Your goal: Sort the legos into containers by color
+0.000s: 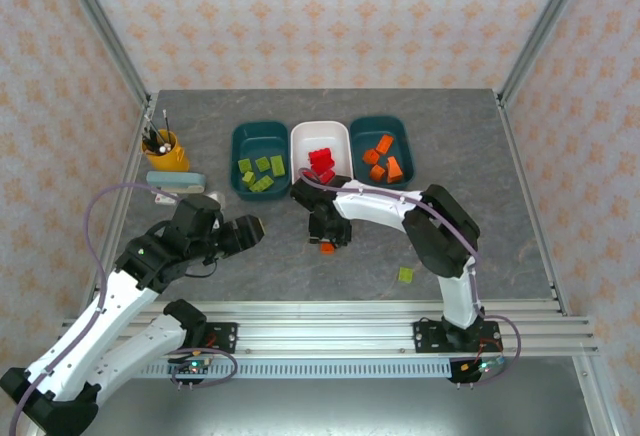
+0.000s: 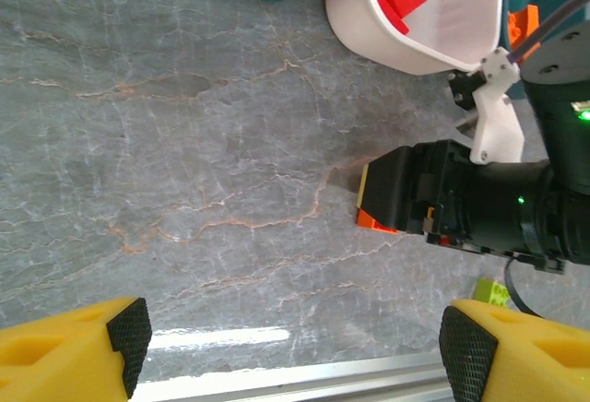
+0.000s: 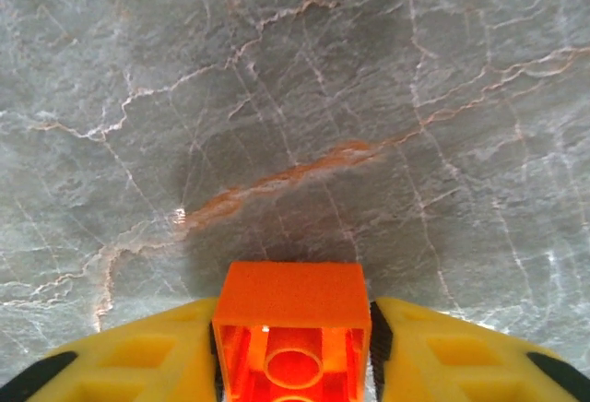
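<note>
My right pincer [image 3: 293, 351] is clamped on an orange lego [image 3: 291, 299]; my left pincer [image 2: 288, 339] stands wide, empty, above the counter [image 2: 184, 144].

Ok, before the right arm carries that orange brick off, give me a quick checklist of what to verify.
1. Grip: the right gripper pinches the orange brick from both sides: ok.
2. Brick lifted off the table: cannot tell.
3. Target: the teal tray holding the other orange bricks has free room: ok.
4. The left gripper is open and apart from the held brick: ok.
5. Everything sorted: not ok. A green brick lies loose on the table near the right arm's base.
</note>
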`<state>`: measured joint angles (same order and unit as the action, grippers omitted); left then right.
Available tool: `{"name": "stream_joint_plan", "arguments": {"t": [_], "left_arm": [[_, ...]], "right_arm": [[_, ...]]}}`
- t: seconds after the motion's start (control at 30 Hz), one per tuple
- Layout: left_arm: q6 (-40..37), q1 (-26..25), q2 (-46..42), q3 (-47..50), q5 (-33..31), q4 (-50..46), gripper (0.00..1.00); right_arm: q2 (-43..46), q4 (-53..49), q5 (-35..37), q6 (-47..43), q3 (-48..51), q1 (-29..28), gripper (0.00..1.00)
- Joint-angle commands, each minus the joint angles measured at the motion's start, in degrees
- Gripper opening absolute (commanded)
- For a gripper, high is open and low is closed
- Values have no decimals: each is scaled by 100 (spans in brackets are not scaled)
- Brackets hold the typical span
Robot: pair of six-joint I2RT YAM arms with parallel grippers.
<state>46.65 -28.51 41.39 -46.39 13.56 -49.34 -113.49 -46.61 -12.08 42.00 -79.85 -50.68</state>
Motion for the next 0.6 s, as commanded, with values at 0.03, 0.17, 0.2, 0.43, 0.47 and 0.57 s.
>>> {"name": "stream_joint_plan", "arguments": {"t": [0.03, 0.17, 0.2, 0.43, 0.47, 0.57], "left_arm": [[73, -9, -58, 88, 183, 110, 84], [244, -11, -163, 258, 186, 189, 85], [291, -13, -166, 284, 191, 230, 85], [400, -15, 348, 16, 331, 815, 85], [351, -31, 511, -48, 344, 911, 85], [275, -38, 1005, -287, 382, 1221, 85]], "right_arm": [[-59, 109, -1, 89, 158, 62, 32], [172, 12, 192, -12, 78, 98, 19], [271, -102, 299, -85, -13, 93, 18], [1276, -617, 727, -725, -578, 950, 17], [1388, -551, 685, -872, -628, 1211, 17], [1328, -405, 520, -1352, -989, 1936, 17]]}}
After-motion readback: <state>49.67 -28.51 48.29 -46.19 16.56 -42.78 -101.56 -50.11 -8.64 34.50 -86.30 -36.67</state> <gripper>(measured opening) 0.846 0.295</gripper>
